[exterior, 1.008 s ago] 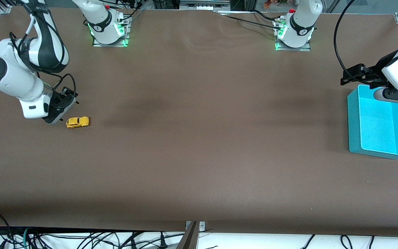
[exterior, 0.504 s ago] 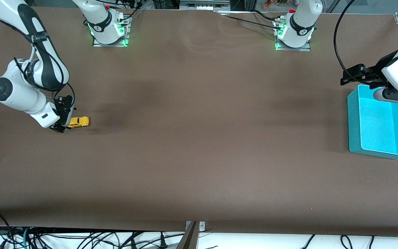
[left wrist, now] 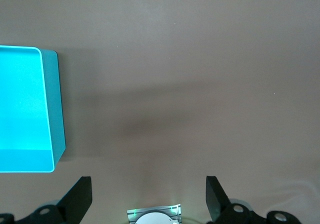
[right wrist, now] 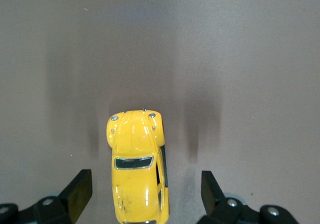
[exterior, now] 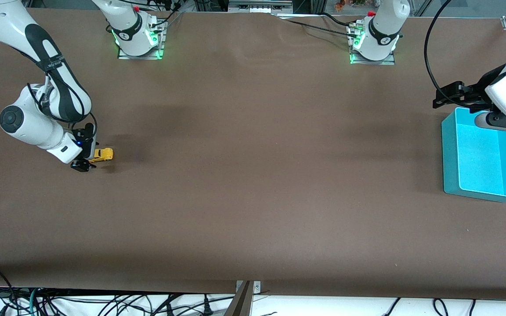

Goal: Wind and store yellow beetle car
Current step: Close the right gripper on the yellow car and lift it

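Glossy rounded yellow beetle car [right wrist: 137, 164]

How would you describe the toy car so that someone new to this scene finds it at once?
Start at the brown table and go to the right arm's end. There the right claw is down at the table with the car between its open fingers. It is tiny, bright yellow and beetle-shaped, unlike the large turquoise bin.

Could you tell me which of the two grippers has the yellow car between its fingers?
The right gripper: it straddles the yellow beetle car, open; the left gripper waits by the blue bin.
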{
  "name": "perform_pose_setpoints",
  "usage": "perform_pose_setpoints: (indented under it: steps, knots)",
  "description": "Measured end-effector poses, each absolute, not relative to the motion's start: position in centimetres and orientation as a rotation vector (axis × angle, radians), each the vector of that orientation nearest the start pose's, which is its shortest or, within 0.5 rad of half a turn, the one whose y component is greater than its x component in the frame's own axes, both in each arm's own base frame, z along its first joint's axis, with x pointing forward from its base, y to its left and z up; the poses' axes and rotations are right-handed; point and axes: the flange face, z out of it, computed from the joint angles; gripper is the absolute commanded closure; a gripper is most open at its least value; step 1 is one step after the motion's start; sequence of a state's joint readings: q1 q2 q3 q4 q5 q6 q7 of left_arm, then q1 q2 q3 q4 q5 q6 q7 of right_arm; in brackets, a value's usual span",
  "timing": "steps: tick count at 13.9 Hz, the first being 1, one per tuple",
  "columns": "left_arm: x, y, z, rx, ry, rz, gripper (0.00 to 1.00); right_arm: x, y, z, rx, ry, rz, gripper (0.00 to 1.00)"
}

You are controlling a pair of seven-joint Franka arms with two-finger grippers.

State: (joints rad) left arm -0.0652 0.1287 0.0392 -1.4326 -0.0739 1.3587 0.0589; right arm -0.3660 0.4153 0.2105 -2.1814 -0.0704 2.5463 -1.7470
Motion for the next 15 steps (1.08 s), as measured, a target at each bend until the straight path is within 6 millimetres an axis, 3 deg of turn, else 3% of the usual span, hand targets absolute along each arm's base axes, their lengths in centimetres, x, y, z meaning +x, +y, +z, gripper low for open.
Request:
perform_pose_setpoints:
  steps: [1,5,6,10,15]
  knots:
    - [57.0,-2.5,60.0,-3.194,0.148,0.323,0.0,55.0,-8.3,19.7,2.187,2.337,0.025,0.54]
    - [57.0,-2.5,60.0,-3.194,0.148,0.323,0.0,54.9,-8.3,19.8,2.186,2.339,0.021,0.95]
    - [57.0,-2.5,60.0,-3.194,0.148,0.323,0.0,55.0,-8.3,20.0,2.183,2.338,0.024,1.0]
    - [57.0,-2.5,60.0,-3.194,0.196,0.322,0.0,55.1,-7.2,20.0,2.167,2.359,0.033,1.0]
    - [57.0,-2.6,60.0,-3.193,0.301,0.318,0.0,55.7,-1.8,20.5,2.173,2.375,0.08,1.0]
